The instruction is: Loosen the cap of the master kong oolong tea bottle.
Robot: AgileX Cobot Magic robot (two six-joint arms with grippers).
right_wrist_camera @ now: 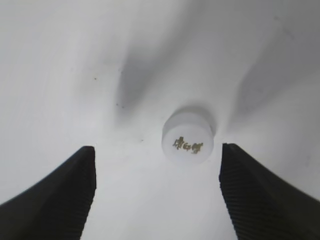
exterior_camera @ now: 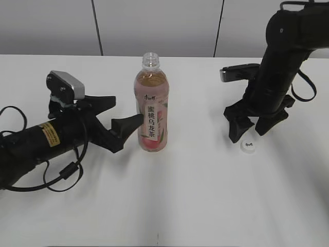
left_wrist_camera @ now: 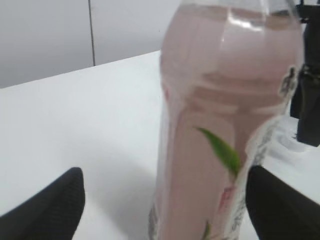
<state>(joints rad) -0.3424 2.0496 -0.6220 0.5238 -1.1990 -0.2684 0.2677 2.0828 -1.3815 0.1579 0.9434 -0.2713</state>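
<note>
Near-left, my left gripper (exterior_camera: 121, 119) stood open beside the bottle (exterior_camera: 151, 105); right gripper (exterior_camera: 252, 128) open, empty, above the removed cap (exterior_camera: 248, 147). Loosening looked finished; next, withdraw.

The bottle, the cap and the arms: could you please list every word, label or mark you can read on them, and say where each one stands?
"蜜桃乌龙茶": black characters running down the white strip on the bottle.
Small red brand mark above that strip: too small to read.
Gold mark on top of the cap, which lies on the table: blurred, unreadable.
Yellow sticker on the left arm: print too small to read.
</note>
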